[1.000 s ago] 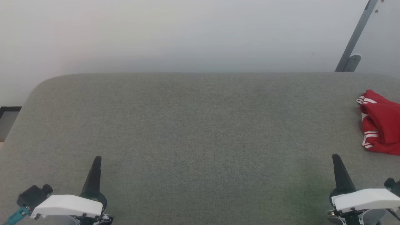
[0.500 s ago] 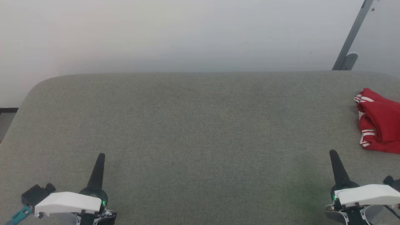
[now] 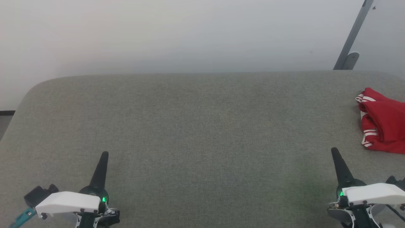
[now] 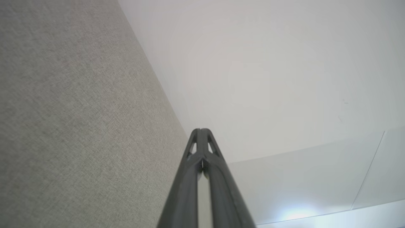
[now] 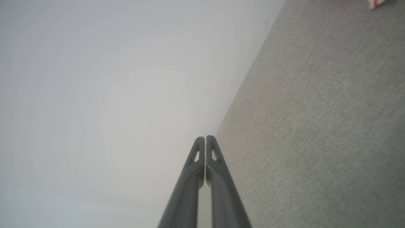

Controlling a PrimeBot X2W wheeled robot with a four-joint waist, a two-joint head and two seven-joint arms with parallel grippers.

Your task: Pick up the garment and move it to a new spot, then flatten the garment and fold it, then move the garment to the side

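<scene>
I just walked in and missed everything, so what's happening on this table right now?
Nothing is being handled at this moment. The robot's left tool and right tool are both shut and empty, poised over the near part of the grey fabric-covered table, fingers pointing away from the robot. The red garment with white stripes lies bunched at the table's right side, partly cut off by the picture's edge. It sits beyond the right tool, with bare table between them.

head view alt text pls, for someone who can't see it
A red garment with white stripe trim lies bunched at the right edge of a grey fabric-covered table, cut off by the frame. The left gripper and right gripper, both shut and empty, point up from the lower corners, apart from it. A pale wall stands behind.
</scene>
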